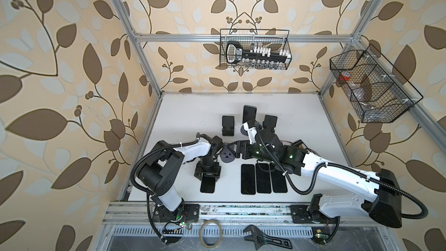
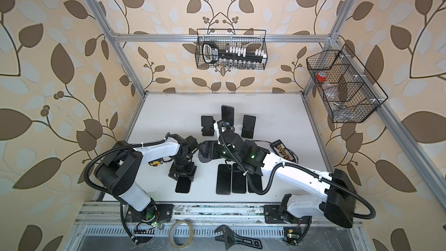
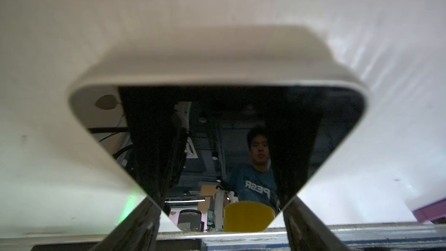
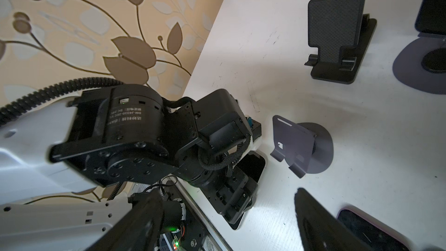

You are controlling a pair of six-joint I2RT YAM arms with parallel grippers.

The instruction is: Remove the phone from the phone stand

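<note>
Three phones (image 1: 263, 182) are laid side by side on the white table (image 1: 183, 109), a fourth phone (image 1: 207, 185) apart; phone stands (image 1: 228, 123) are set behind.

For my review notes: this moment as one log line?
left gripper: over flat phone, grip unclear | right gripper: open, empty, by bare grey stand | back stand: holds upright phone | three phones: flat

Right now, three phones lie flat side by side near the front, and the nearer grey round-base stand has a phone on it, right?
Not quite: the nearer grey round-base stand is empty; the right wrist view shows its bare plate and hooks. The three phones do lie flat side by side near the front.
</note>
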